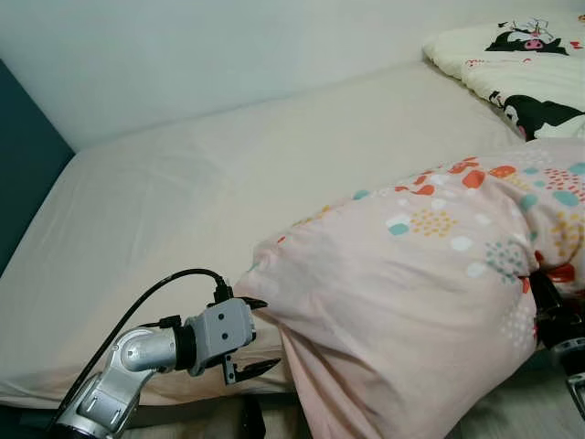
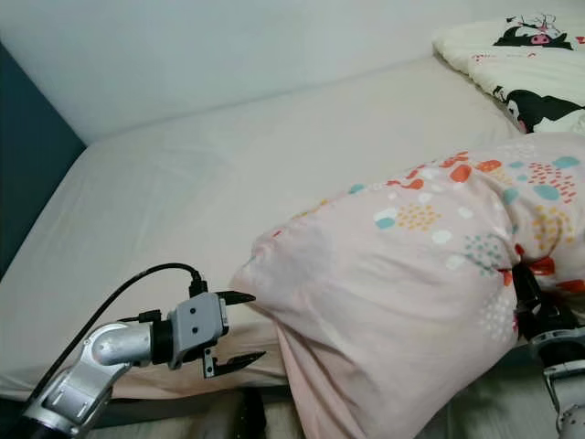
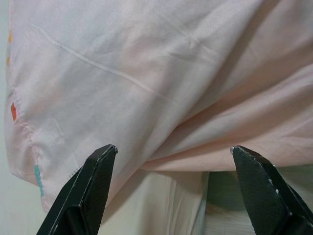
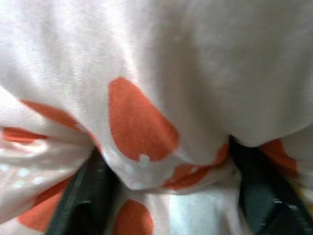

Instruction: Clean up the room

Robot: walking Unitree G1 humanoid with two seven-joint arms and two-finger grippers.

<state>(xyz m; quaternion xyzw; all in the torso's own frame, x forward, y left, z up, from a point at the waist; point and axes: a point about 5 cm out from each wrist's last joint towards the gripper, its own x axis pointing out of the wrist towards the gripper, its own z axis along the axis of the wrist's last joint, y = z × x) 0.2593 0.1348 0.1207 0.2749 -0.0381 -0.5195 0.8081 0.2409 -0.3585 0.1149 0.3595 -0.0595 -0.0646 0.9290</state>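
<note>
A large pink pillow [image 1: 430, 274] printed with orange, teal and yellow dots lies at the near right of the bed and overhangs its front edge. My left gripper [image 1: 266, 334] is open at the pillow's near left corner, one fingertip touching the fabric. In the left wrist view the corner sits just beyond the left gripper [image 3: 172, 149], whose fingers [image 3: 93, 186] stand wide apart. My right gripper [image 1: 541, 285] is pressed into the pillow's right side. The right wrist view has the right gripper's fingers wide apart, pressed into the dotted fabric [image 4: 142, 127].
The bed's cream sheet [image 1: 201, 192] stretches bare to the left and back. A white blanket with black cartoon figures [image 1: 521, 64] lies at the far right corner. A teal panel [image 1: 23, 165] borders the bed's left side. A pale wall [image 1: 228, 46] runs behind.
</note>
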